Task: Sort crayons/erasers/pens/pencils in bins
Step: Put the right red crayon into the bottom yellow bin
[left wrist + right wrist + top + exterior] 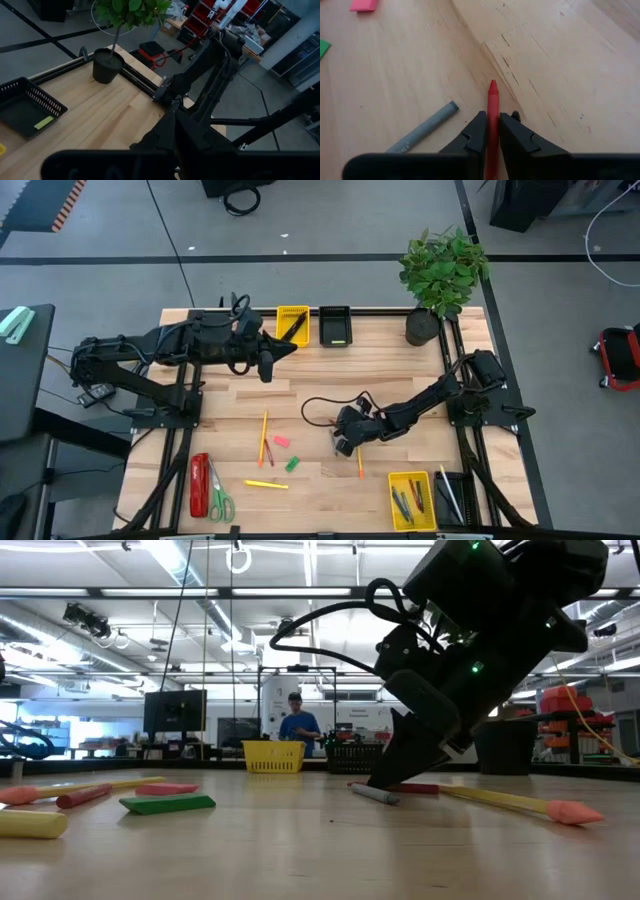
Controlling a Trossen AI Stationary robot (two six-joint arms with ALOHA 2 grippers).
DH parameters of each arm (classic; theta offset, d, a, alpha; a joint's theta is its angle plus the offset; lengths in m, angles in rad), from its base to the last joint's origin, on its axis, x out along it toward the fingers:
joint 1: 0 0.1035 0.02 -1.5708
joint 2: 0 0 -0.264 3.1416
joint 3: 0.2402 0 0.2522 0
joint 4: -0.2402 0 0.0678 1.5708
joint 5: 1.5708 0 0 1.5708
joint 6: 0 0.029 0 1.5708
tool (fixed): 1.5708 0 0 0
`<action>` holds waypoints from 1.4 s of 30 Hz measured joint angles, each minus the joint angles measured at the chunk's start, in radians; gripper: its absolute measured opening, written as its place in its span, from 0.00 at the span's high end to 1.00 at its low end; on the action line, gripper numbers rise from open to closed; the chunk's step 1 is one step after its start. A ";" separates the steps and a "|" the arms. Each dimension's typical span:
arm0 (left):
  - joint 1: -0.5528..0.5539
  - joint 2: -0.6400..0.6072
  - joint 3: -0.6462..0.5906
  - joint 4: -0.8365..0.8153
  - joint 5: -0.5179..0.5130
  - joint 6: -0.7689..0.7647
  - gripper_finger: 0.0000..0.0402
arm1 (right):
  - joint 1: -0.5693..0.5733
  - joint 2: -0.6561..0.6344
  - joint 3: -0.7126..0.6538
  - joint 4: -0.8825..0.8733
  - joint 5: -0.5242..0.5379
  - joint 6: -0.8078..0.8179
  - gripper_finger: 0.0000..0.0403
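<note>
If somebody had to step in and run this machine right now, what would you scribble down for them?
Right claw: down on the table's middle, closed around a red crayon; a grey crayon lies beside it.
Left claw: shut, empty, hovering near the far bins.
Done: a pen lies in the far yellow bin, an eraser in the far black bin, and crayons in the near yellow bin.
Left: the pink eraser, green eraser, and the orange pencil and yellow pencil still lie loose on the table.

Yellow eraser (pixel 43 122) in black bin (pixel 30 106)
</note>
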 joint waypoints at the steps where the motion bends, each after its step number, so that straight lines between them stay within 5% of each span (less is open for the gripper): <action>1: 0.000 0.000 0.000 0.000 0.000 0.000 0.97 | 0.000 0.000 0.000 -0.001 0.001 -0.001 0.87; 11: 0.038 0.000 0.000 0.001 0.000 0.000 0.93 | -0.003 -0.046 0.034 -0.066 -0.007 -0.014 0.90; 21: 0.070 -0.001 0.000 0.014 -0.001 0.009 0.97 | -0.002 -0.383 0.070 -0.264 0.012 -0.012 0.90; 32: 0.092 -0.001 0.000 0.014 -0.001 0.029 0.93 | 0.106 -0.732 0.070 -0.646 -0.266 0.536 0.90; 36: 0.091 -0.001 0.000 0.014 0.000 0.035 0.96 | 0.231 -0.748 0.070 -0.675 -0.364 0.776 0.90; 42: 0.090 -0.001 0.000 0.013 0.000 0.041 0.96 | 0.456 -0.682 0.070 -0.679 -0.374 1.151 0.90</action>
